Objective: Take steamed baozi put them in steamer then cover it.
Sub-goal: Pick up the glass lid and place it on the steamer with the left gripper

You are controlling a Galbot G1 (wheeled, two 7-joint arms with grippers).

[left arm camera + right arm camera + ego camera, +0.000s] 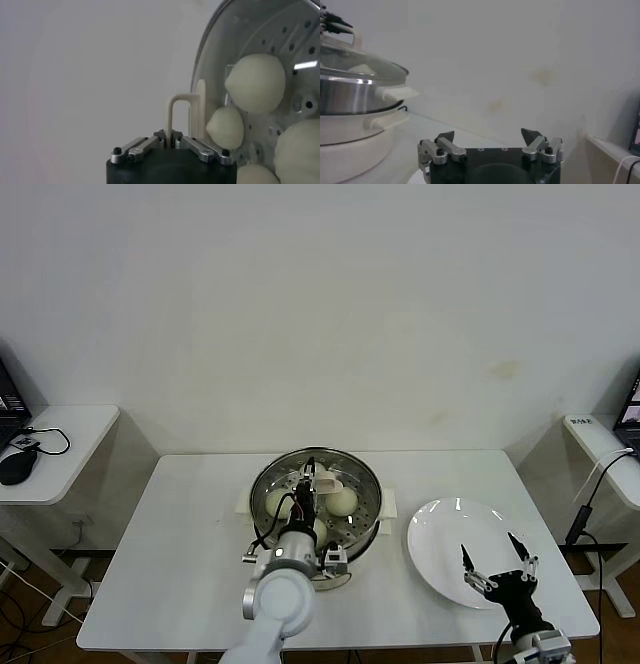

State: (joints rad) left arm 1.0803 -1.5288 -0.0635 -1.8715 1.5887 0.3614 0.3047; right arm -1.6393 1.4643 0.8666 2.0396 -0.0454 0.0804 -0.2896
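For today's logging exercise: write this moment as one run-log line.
baozi: in steamer | cover: on steamer | left claw: at cover handle | right claw: open, over plate

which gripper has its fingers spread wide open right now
The right gripper, hovering over the white plate. The left gripper sits narrow around the cover's handle on the steamer.

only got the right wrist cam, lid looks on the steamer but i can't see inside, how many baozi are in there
Observer: Four steamed baozi show through the cover, inside the steamer.
Operator: any left on the plate
Observer: None. The white plate is bare, and the right gripper hangs open over it.
Operator: where's the left arm
Observer: The left gripper is at the cover's handle.
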